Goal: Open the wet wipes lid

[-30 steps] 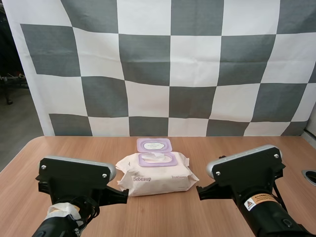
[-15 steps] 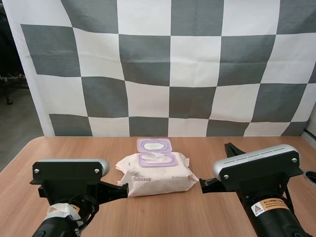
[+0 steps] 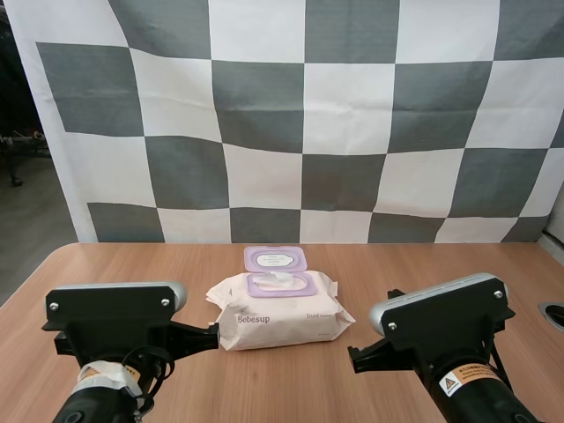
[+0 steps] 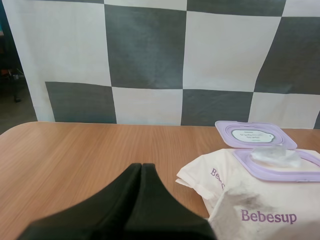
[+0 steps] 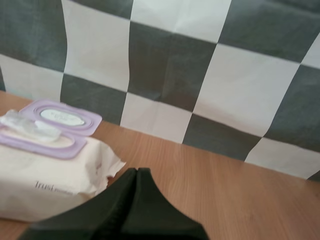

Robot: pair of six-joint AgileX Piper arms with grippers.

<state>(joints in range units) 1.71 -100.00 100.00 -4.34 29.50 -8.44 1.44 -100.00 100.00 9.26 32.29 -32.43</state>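
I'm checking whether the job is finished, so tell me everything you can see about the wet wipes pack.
The wet wipes pack is a soft, cream film pouch with purple Bebesup print, lying flat on the wooden table. Its lilac plastic lid is flipped fully open, laid back behind the lilac frame, and a white wipe pokes from the opening. Nothing but the table visibly touches it.

table [image 3: 132, 264]: light wood, rounded corners | floor [image 3: 31, 229]: grey | light: even

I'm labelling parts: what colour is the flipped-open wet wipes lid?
Light purple. The lid shows best in the left wrist view.
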